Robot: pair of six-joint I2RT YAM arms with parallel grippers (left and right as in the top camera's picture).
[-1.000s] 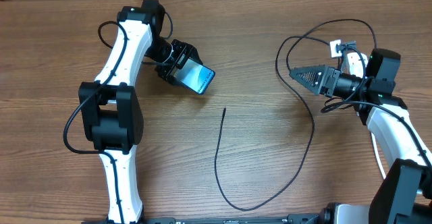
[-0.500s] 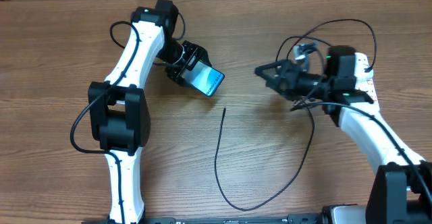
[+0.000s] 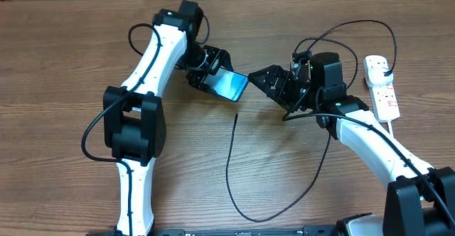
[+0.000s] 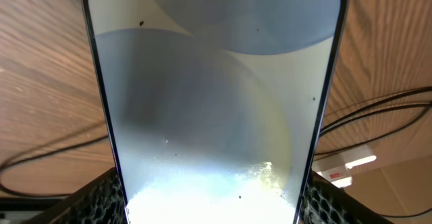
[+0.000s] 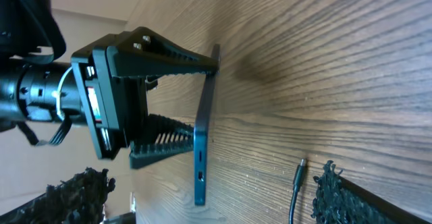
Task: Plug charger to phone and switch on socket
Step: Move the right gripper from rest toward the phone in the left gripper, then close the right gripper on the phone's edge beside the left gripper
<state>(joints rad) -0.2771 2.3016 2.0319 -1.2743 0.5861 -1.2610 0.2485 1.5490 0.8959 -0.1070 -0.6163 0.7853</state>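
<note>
Wood grain is running across the table [image 3: 57, 65] under both arms. At the left, the white left arm is reaching toward the middle of the table. The left gripper [image 3: 213, 78] is clamping the phone [image 3: 232, 86] by one end between its black ribbed fingers. The phone's lit pale-blue screen is facing up and tilting to the right. In the left wrist view the screen is filling most of the frame (a small 100% is showing in one top corner).

Just below the phone's free end, the small tip of the charger [image 3: 228, 166] is lying on the wood with nothing gripping it. Its thin black cable is curving down, around and back up past the right arm, reaching the far end of the socket [image 3: 382, 87].

To the right of the phone, the right gripper [image 3: 261, 79] is pointing at the phone's free end, near it but not touching. Its fingers are spreading wide with nothing between them, and its wrist view is showing the phone edge-on straight ahead. At the far right the socket is lying flat, well apart from both grippers.
</note>
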